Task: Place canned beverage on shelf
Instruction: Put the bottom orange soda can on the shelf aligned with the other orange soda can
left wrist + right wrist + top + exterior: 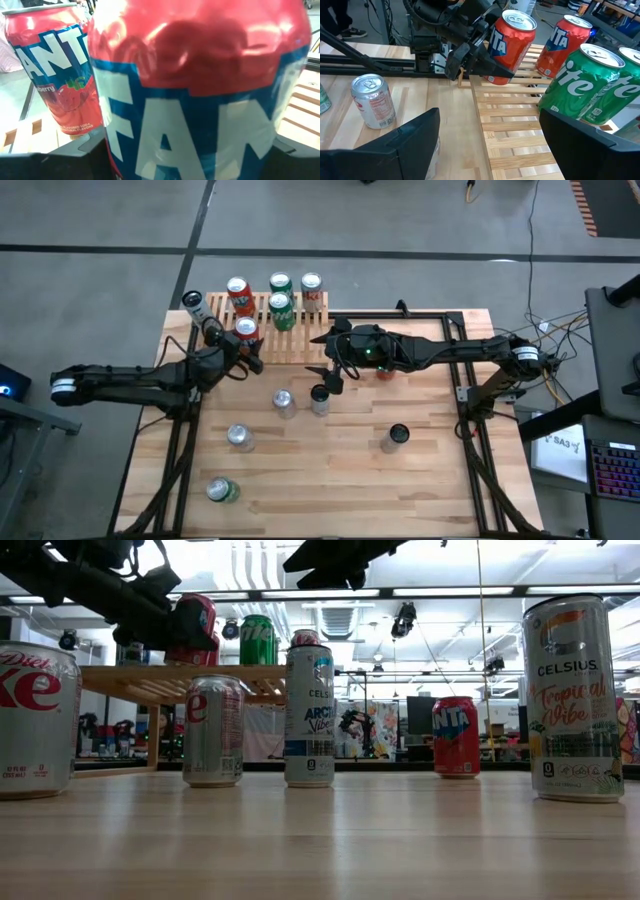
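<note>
In the high view the left gripper (243,345) reaches in from the left of the frame to the near left corner of the shelf (300,330), which sits at the upper left of the counter (330,470). Its fingers (470,60) hold a red Fanta can (245,330) between them, one on each side of the can's body, with the can tilted. In the right wrist view the can (507,45) leans over the slats at the shelf's edge, its top showing; whether its base touches the slats I cannot tell. In the left wrist view this can (200,90) fills most of the frame, with a second red Fanta can (55,75) standing on the shelf behind it.

The right gripper (328,372) hangs over the middle of the counter just in front of the shelf, its fingers (400,145) spread wide and holding nothing.

Two green cans (281,300) and another red can (311,288) also stand on the shelf. Loose cans (284,402) are scattered on the counter below.
</note>
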`<action>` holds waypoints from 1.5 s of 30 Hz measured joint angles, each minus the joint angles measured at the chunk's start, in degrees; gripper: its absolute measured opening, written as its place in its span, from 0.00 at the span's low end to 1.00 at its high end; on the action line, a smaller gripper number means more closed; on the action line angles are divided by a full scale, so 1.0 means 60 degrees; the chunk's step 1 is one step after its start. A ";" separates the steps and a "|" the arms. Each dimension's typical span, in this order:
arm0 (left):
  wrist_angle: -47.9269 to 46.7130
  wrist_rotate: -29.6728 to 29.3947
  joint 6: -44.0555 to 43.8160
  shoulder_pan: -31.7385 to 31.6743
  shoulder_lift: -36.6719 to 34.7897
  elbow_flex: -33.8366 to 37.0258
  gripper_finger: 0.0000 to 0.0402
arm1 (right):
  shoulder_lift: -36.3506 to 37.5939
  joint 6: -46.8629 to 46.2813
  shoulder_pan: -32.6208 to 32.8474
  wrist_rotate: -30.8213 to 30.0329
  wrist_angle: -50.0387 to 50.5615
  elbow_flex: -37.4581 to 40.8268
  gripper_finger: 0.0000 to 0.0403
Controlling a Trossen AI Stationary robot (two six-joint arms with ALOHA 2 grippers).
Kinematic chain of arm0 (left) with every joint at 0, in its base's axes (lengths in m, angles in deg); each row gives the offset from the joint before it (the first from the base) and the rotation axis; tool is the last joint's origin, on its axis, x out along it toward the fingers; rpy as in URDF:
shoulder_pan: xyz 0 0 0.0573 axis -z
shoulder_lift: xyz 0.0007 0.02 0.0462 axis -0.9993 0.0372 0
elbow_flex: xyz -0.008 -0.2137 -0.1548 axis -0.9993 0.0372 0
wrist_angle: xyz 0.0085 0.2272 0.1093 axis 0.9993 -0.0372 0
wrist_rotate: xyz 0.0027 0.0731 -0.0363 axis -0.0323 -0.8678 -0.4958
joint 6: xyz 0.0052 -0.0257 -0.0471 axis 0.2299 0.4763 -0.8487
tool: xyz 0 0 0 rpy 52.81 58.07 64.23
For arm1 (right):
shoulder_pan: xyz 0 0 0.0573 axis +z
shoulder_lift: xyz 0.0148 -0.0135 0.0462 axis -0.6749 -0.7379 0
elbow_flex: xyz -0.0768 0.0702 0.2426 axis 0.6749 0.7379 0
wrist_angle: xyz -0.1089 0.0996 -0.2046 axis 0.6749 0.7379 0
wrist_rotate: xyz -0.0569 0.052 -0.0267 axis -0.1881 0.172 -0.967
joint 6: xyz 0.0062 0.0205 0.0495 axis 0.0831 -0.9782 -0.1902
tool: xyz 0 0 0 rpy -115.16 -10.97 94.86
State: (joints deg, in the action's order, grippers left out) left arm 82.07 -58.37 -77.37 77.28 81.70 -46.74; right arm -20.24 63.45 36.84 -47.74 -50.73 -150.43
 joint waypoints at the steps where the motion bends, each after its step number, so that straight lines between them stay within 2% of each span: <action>1: -0.0007 0.0000 0.0002 0.0000 0.0000 0.0000 0.73 | 0.0000 0.0000 0.0000 0.0000 0.0000 0.0000 0.82; 18: -0.0029 0.0002 -0.0003 0.0000 0.0004 0.0000 0.74 | 0.0000 -0.0067 0.0018 0.0000 0.0012 0.0000 0.82; 29: -0.0033 0.0000 -0.0192 0.0000 0.0004 0.0000 0.83 | -0.0001 -0.0106 0.0018 0.0004 0.0026 0.0000 0.82; 45: 0.0004 0.0000 -0.0176 -0.0001 -0.0132 0.0000 0.83 | -0.0007 -0.0202 0.0022 0.0004 0.0138 0.0000 0.82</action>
State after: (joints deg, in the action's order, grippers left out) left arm 82.09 -58.37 -78.42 77.27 80.91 -46.74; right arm -20.29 62.23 36.97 -47.71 -49.90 -150.43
